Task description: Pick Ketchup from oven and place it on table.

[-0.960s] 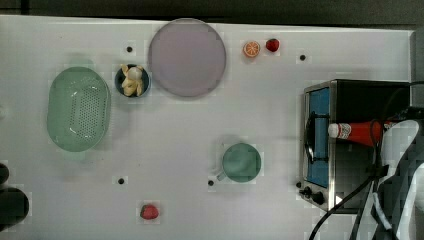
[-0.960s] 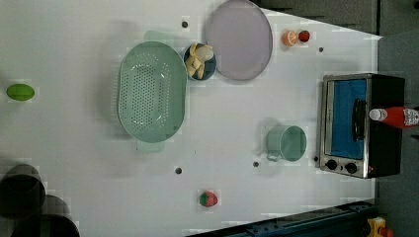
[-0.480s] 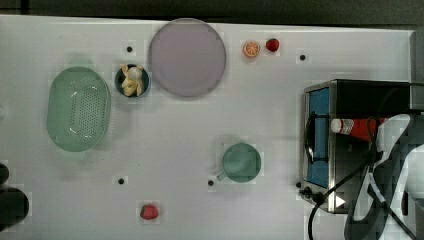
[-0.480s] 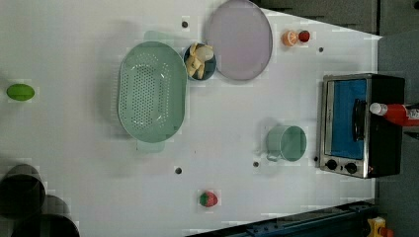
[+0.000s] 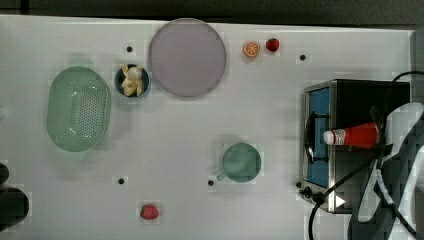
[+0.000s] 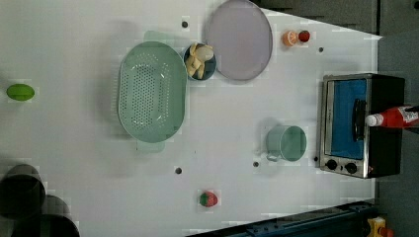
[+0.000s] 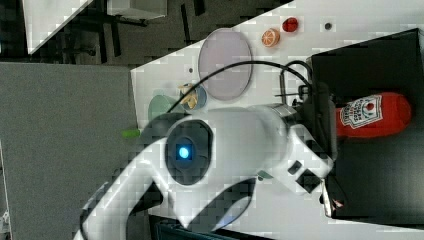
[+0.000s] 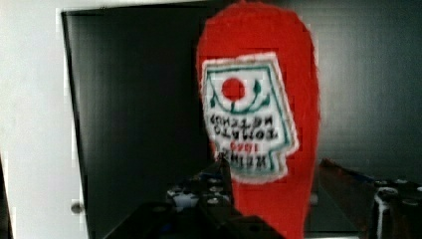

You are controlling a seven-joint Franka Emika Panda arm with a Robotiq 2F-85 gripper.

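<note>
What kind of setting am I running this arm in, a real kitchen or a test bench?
Most likely a lab test bench dressed as a kitchen: a white table with screw holes, a toaster oven with a ketchup bottle lying on top, and scattered toy-like fruit.

Ketchup point(image 5: 352, 136) on oven point(image 5: 370, 100) top; oven at top view's right of table point(image 5: 200, 125).

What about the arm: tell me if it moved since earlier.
Yes: in the top view, the arm reached further left over the oven, toward the ketchup.
</note>
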